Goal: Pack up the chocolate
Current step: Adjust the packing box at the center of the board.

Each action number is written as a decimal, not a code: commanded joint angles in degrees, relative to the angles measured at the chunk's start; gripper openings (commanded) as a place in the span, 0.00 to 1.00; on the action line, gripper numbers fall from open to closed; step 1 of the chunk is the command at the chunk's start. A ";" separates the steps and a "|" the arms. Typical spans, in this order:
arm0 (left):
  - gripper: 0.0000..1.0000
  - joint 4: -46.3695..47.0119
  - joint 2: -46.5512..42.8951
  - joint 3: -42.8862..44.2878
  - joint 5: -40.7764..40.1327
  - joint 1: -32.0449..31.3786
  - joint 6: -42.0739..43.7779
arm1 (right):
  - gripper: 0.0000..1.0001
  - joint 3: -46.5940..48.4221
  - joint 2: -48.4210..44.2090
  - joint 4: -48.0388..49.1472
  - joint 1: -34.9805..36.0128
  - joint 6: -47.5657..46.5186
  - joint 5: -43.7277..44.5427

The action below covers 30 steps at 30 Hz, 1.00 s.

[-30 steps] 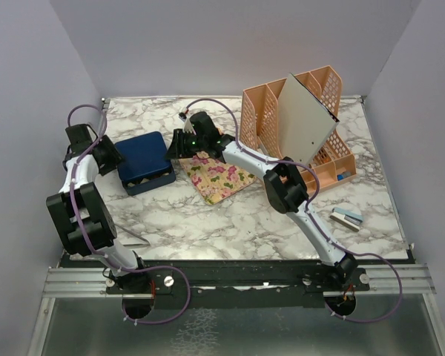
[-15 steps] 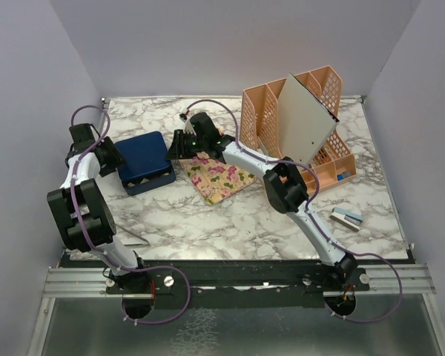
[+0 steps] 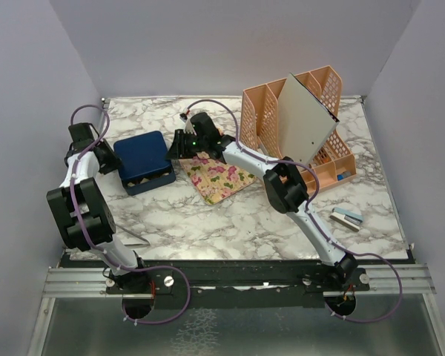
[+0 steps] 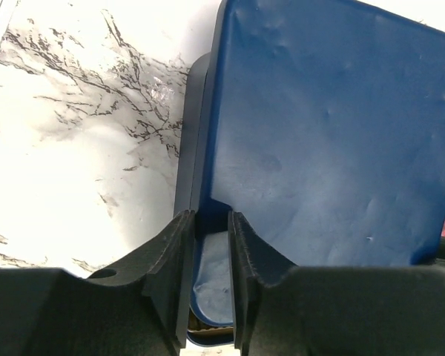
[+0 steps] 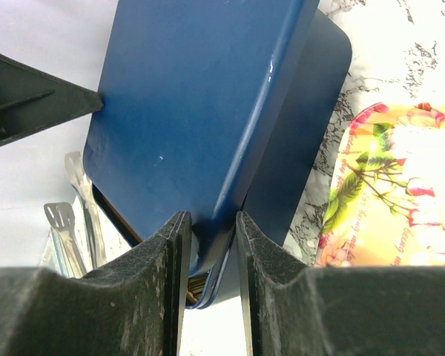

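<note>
Left gripper (image 4: 211, 219): fingers narrow, one on each side of the left rim of the blue lid (image 4: 319, 133). We can't tell whether they're actually clamped on it. Right gripper (image 5: 210, 219): fingers also narrow, pinching the opposite rim, and that looks like a real hold. So we have the two arms facing each other across the lid, left arm on the left edge and right arm on the right, with neither one nearer. The lid isn't seated. It's tilted above the box base (image 5: 319, 74) and offset from it, and from above a strip of the base stays uncovered on the side towards the near edge of the tabletop (image 3: 230, 215). The chocolate (image 5: 196, 282) shows as a brown sliver in the uncovered strip of the base, along its near side, so we judge it's inside the box, though the lid hides the rest. The box is roughly square, so there's no real long axis, and the line that matters runs left to right between the grippers. The box sits towards the far-left corner of the tabletop. A floral tray (image 3: 219, 178) lies just beside it on the right, and metal tongs (image 5: 74, 200) are near the left edge. Next move, we think, depends on keeping the lid level and square over the base, and uneven pull from either side would jam it.
</note>
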 commanded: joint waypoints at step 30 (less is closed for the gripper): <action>0.32 -3.63 -8.66 0.93 5.29 -1.42 -2.74 | 0.34 -5.42 -7.17 1.04 0.20 -2.22 -3.60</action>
